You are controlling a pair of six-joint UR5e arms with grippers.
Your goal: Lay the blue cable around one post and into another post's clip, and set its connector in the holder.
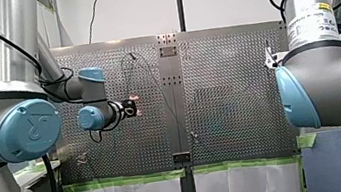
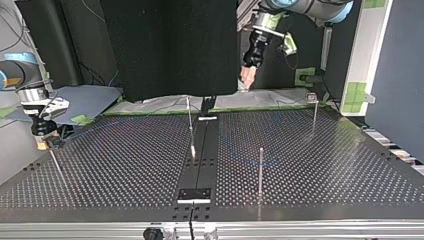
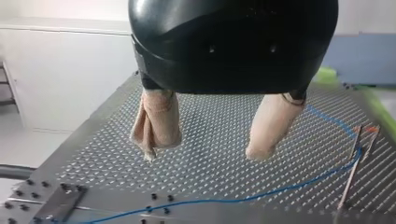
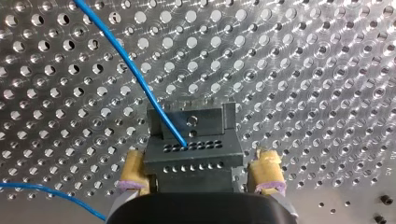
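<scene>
Table [image 2: 125, 170]: perforated metal, with a dark strip running near to far down its middle in the top view.
Dark plate [image 2: 195, 194]: flat on that strip, at the table's near edge in the top view.
Near post [image 2: 260, 170]: upright, right of the strip in the top view, and the closest post to that camera.
Middle post [image 2: 190, 125]: thin, just left of the strip and further back than the near post.
My right gripper [image 4: 200, 156]: low over the table at the top view's left edge. Its yellow pads stand one on each side of the connector and look clamped on it.
Connector [image 4: 187, 163]: a black block with rows of small holes, held between my right fingers just above the perforated surface.
Blue cable [image 4: 135, 79]: one end enters the connector and runs away across the table ahead of my right gripper. Another stretch passes beside that gripper. In the left wrist view it lies on the table [image 3: 261, 196] and bends at a thin post [image 3: 349, 179]. I cannot tell whether it goes around that post or only beside it.
Far post [image 2: 314, 112]: upright near the table's far right corner in the top view, with a small head on top.
My left gripper [image 3: 203, 154]: furthest back, in the air above the table's far edge. Its beige pads are apart with nothing between them.
</scene>
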